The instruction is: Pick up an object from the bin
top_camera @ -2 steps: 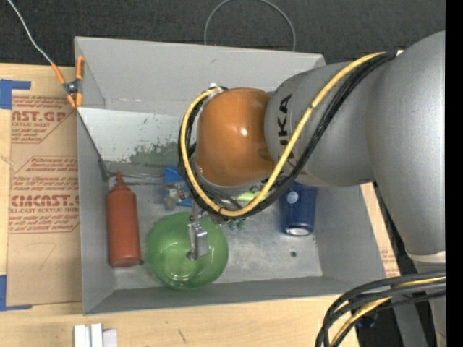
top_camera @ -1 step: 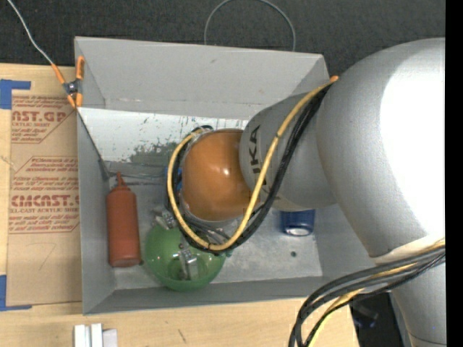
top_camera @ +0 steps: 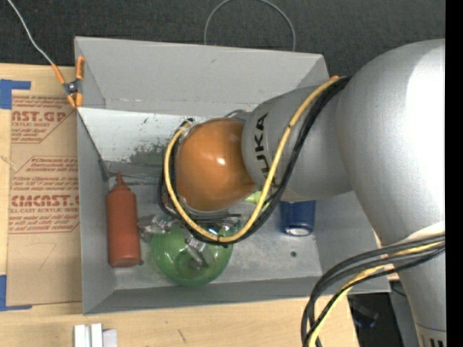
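Claw (top_camera: 194, 250) over round green thing (top_camera: 172, 264) by bin's near wall (top_camera: 239, 293), red bottle (top_camera: 124, 223) beside

You can count at least four loose things in the grey metal bin (top_camera: 92, 194), one partly hidden under the arm. There is one red plastic squeeze bottle (top_camera: 123, 223) with a pointed nozzle, lying just beside the gripper (top_camera: 177, 238) on the view's left. One round green translucent plastic object (top_camera: 181, 267) sits directly under the gripper. One blue cylindrical can (top_camera: 297, 217) stands apart on the gripper's other side, towards the view's right.
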Motion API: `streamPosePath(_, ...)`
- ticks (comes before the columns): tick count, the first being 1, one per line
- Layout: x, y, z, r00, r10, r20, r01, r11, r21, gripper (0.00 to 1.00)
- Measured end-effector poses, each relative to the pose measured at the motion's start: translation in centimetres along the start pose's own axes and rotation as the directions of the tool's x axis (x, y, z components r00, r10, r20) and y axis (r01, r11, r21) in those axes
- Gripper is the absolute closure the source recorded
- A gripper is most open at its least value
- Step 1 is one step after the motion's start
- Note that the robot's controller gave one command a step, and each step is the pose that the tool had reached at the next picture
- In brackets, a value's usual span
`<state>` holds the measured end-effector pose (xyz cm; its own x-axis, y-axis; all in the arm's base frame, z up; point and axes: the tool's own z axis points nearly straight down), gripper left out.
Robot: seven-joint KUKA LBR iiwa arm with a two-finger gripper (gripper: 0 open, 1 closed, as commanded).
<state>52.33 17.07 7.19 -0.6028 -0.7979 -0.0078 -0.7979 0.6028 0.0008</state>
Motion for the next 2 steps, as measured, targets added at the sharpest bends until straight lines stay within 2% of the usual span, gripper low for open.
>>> streamPosePath(1,4.4,1.4,-0.2,0.961,0.276,0.028,-0.277,0.961,0.01,0.0)
streamPosePath(2,3.0,2.6,-0.2,0.95,-0.313,0.011,0.313,0.95,0.011,1.0)
